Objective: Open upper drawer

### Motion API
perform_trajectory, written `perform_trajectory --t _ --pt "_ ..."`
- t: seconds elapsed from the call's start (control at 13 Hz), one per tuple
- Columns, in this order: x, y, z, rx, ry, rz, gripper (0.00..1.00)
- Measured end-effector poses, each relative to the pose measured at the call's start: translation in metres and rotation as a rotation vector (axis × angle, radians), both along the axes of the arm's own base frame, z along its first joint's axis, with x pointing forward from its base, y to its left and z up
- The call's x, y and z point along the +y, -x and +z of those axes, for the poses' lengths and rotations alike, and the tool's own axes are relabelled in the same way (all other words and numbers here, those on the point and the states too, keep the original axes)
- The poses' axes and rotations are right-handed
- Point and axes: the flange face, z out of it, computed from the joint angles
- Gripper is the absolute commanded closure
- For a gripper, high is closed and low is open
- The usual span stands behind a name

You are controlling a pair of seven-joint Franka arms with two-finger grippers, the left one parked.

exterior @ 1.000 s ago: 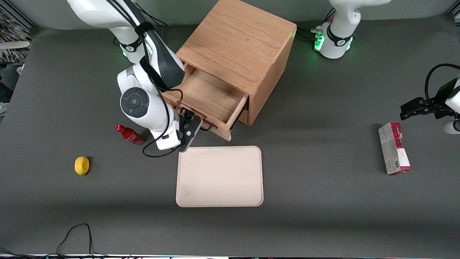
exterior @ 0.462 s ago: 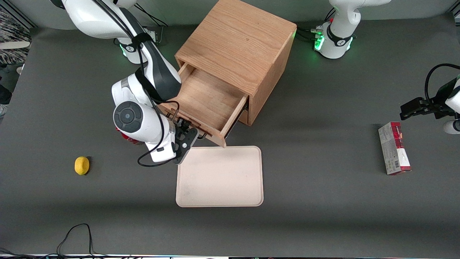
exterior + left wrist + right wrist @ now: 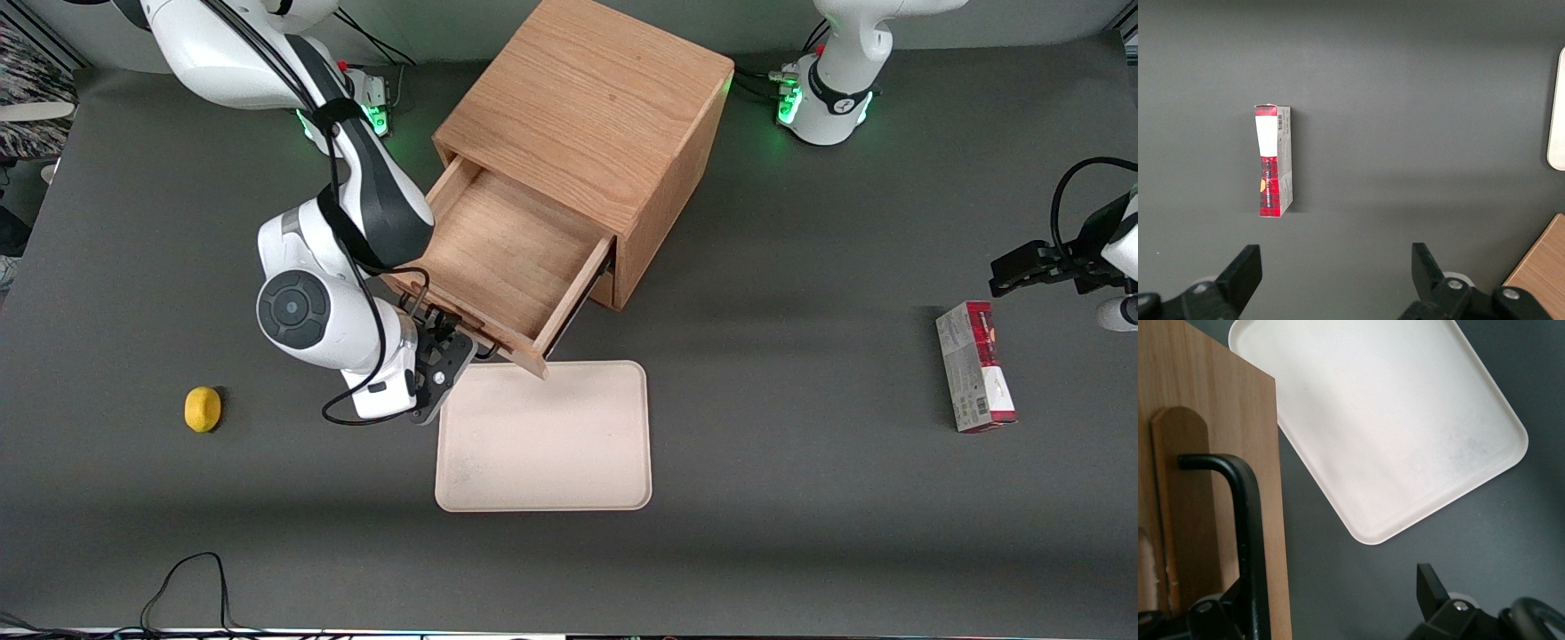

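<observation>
front view: gripper [image 3: 464, 342] at upper drawer [image 3: 498, 258]

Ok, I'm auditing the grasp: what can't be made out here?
- Right wrist view: end effector, open at the handle; the frame edge cuts off any contact.
- Front view: the arm's wrist covers most of that handle.
- Lower drawer: hidden under the pulled-out upper drawer.

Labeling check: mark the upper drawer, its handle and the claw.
upper drawer [image 3: 502, 247]: front view, bare inside floor.
handle [image 3: 1249, 540]: right wrist view, straight bar.
claw [image 3: 460, 344]: front view, at the handle, between the fingertips.
</observation>
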Motion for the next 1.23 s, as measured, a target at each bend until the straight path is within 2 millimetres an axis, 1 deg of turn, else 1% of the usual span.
perform_trajectory --t 0.15,0.38,0.46,1.08,1.23 --pt "-0.007 -0.006 0.000 -0.003 -0.001 -0.011 0.00" --pt "-0.031 -0.020 0.002 -0.009 -0.003 -0.050 0.00" --pt "-0.036 -0.023 0.001 -0.009 -0.003 -0.058 0.00" --pt "-0.040 -0.027 -0.003 0.003 0.002 -0.063 0.00" --pt "-0.040 -0.028 0.000 -0.002 0.000 -0.063 0.00"
